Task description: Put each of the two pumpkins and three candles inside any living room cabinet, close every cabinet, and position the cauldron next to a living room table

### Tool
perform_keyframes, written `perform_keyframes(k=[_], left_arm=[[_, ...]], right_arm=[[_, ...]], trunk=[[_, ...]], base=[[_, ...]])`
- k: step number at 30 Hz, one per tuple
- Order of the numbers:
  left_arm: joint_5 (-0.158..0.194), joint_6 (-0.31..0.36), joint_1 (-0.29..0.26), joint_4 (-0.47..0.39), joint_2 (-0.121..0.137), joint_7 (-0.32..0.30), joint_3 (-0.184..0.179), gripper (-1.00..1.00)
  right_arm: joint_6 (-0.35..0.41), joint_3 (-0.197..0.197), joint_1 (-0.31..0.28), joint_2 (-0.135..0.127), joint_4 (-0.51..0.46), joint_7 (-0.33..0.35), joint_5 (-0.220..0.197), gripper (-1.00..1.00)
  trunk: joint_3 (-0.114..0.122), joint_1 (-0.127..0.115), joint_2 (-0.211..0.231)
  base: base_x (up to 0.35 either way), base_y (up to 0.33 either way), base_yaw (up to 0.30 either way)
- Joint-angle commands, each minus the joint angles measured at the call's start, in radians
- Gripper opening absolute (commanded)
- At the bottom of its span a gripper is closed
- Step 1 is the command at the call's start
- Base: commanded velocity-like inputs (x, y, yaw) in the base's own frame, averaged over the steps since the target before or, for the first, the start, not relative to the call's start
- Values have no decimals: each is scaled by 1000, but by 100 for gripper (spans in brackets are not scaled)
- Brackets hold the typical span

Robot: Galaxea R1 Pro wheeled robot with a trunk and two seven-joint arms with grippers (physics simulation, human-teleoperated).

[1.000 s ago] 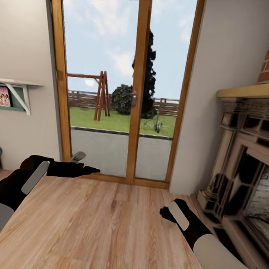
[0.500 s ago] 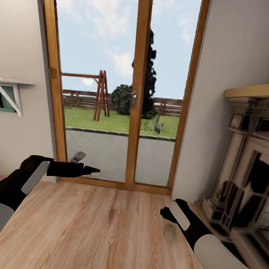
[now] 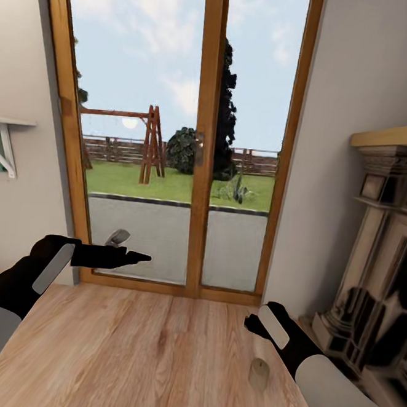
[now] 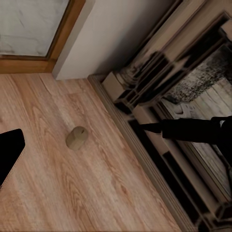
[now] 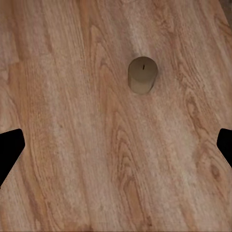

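Candle [image 5: 142, 74] upright on floor [image 3: 140, 358], axis vertical (wick up); right jaws released; left unclear.

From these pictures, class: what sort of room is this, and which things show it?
Probably a living room: a fireplace with a mantel, a glazed wooden garden door, a wood floor where a candle stands.

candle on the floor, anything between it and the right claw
No: in the right wrist view only bare light wooden floor lies between the right claw and the short beige upright candle; the claw's black fingertips sit wide apart at the picture's edges.
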Motion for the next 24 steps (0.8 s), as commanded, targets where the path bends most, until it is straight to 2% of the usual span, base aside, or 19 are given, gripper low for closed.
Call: perform_keyframes(k=[1,11,20,24], left_arm=[[-1,4,-1,0,1,-3,-1,100],[-1,4,-1,1,1,-4,-1,100],[-1,4,-2,1,1,-4,-1,100],[-3,4,-2,0,0,-4,-2,100]], right_arm=[[2,7,-1,-2,-1,-8,-9,100],[2,7,-1,-2,1,-8,-9,100],[2,7,-1,-2,1,-8,-10,100],[2,7,-1,-2,1,-8,-10,100]], trunk=[[-1,0,-1],[-1,0,-1],[-1,0,-1],[-1,0,-1]], base=[[328,-116,0],[297,-142,0],[288,-34,0],[106,-4,0]])
